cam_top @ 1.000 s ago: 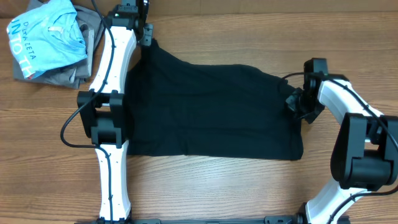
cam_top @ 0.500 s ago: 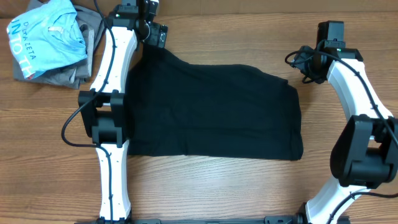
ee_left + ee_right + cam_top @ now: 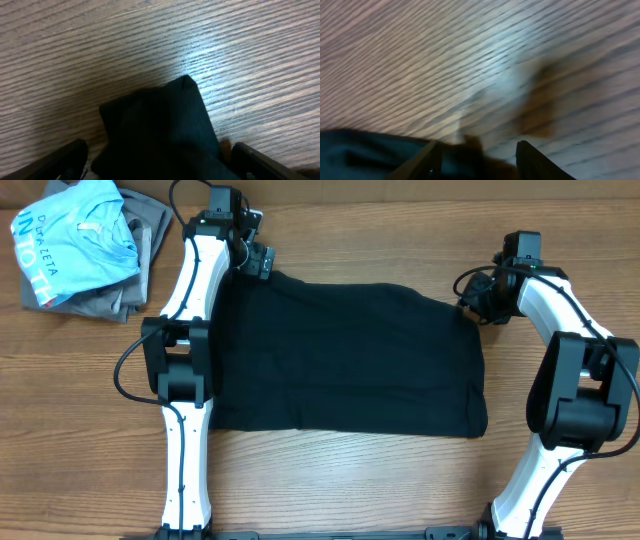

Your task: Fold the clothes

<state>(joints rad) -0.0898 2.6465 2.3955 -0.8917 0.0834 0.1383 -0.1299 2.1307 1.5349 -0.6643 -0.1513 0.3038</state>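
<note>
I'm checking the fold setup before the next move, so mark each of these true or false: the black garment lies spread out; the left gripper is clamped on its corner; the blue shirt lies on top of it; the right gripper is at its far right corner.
1. The black garment lies spread out on the table. True.
2. The left gripper is clamped on its corner. False: its fingers stand apart, with the corner lying loose between them.
3. The light blue shirt lies on the black garment. False: it sits on the grey garments, apart, at the table's far left.
4. The right gripper is at the garment's far right corner. True.
</note>
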